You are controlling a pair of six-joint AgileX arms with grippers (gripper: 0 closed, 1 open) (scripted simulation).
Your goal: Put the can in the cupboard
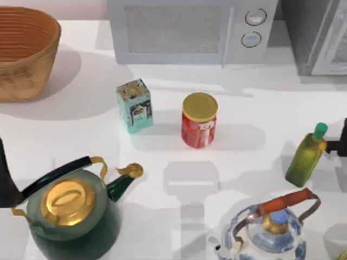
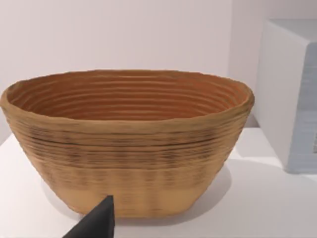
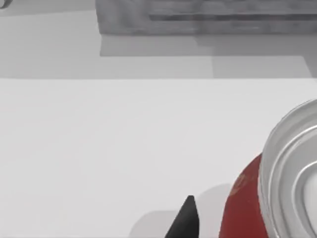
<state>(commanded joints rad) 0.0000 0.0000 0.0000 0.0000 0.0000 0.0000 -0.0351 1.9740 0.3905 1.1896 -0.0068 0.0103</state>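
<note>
One can (image 1: 199,119) stands mid-table, open white surface around it.

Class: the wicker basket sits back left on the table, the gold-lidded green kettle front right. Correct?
No. The top view shows the green kettle at the front left; the wicker basket is indeed back left.

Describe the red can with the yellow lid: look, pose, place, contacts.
The can is a short red cylinder with a flat yellow lid and pale label markings, looking like printed metal. It stands upright on the white table, in front of the microwave, beside and apart from the teal box. Nothing but the table touches it.
</note>
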